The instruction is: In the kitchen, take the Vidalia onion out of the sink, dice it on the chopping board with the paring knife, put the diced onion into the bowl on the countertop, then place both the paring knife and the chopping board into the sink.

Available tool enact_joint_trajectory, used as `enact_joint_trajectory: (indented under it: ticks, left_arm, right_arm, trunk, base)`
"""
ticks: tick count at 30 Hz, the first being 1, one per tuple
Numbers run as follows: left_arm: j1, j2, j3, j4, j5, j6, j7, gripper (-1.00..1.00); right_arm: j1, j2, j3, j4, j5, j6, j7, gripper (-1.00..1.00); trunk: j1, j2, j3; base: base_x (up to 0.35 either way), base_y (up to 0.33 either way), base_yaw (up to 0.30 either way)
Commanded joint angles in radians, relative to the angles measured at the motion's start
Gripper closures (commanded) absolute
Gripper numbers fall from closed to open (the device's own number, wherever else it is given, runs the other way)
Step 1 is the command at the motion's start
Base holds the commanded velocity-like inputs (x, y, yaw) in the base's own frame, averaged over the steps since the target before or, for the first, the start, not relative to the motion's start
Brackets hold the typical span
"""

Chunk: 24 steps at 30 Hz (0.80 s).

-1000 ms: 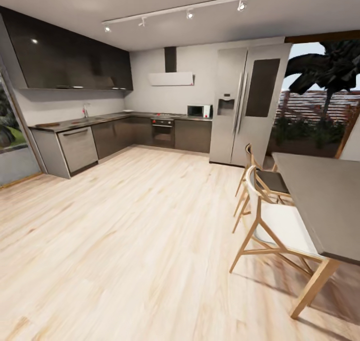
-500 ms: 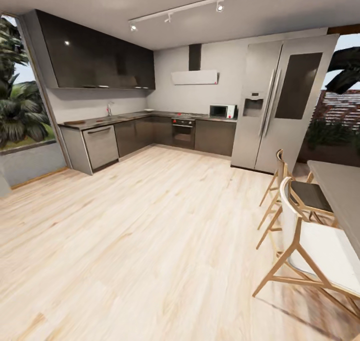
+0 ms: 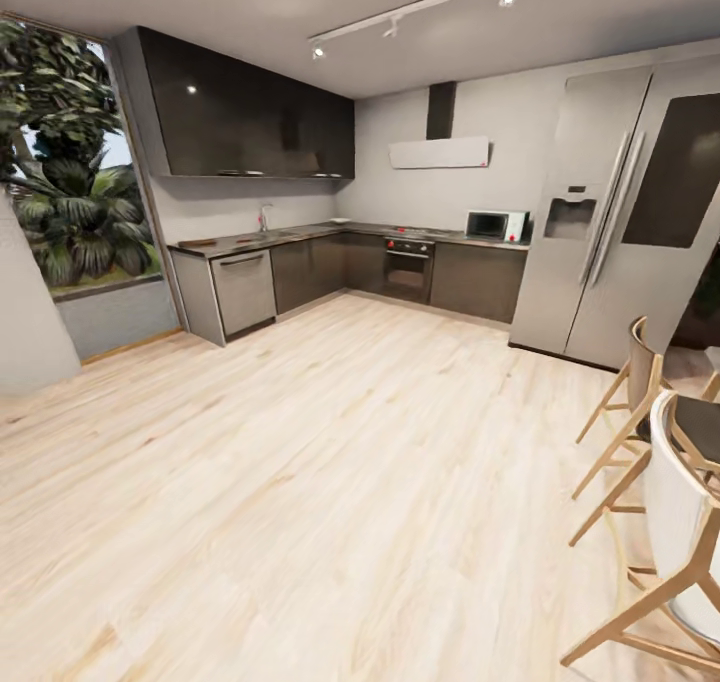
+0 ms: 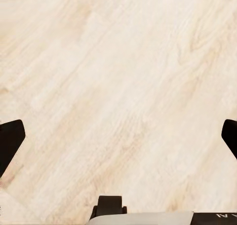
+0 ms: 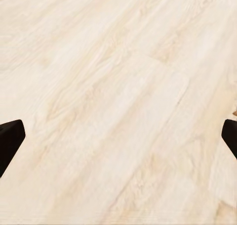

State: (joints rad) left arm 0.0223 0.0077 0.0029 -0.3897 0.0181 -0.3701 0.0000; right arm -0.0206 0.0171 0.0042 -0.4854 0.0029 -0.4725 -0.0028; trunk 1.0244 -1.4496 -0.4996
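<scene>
Head view: I am out on the pale wood floor (image 3: pixel 330 482), well back from the kitchen. The countertop (image 3: pixel 300 233) runs along the far left wall over dark grey cabinet fronts and turns the corner toward the oven (image 3: pixel 408 268). A chrome tap (image 3: pixel 264 217) stands on it, which marks the sink (image 3: pixel 272 233); the basin itself is too small and far for me to make out, and I cannot tell the onion, board, knife or bowl from here. A dishwasher front (image 3: pixel 245 291) closes the near end of the counter run. Dark wall cabinets (image 3: pixel 250 122) hang above, a white hood (image 3: pixel 440 152) sits over the oven, a microwave (image 3: pixel 497 225) rests on the counter beside the steel fridge (image 3: pixel 630 222). A tall window (image 3: pixel 75 192) with palms is at the left. Two wooden chairs (image 3: pixel 660 482) stand at the right edge.

Left wrist view: left gripper (image 4: pixel 118 141) hangs over bare floor, its two dark fingertips (image 4: pixel 10 143) at opposite edges of the picture, so spread wide with nothing between them.

Right wrist view: right gripper (image 5: pixel 118 141) likewise over floor planks, fingertips (image 5: pixel 10 143) far apart, wide and holding nothing.
</scene>
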Motion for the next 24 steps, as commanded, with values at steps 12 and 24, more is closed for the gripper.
enact_joint_trajectory:
  ticks: [12,24]
  left_arm:
    - [0.0,0.0,0.0,-0.001,0.002,-0.001,0.0,-1.0]
    - [0.001,0.0,0.0,-0.001,0.002,-0.001,0.002,-1.0]
  right_arm:
    - [0.0,0.0,0.0,0.001,0.0,-0.003,0.0,-1.0]
    - [-0.001,0.0,-0.001,0.001,0.0,-0.003,0.0,-1.0]
  trunk:
    - [0.001,0.0,-0.001]
    - [0.001,0.0,-0.001]
  base:
    - [0.316,0.0,0.255]
    - [0.318,0.0,0.127]
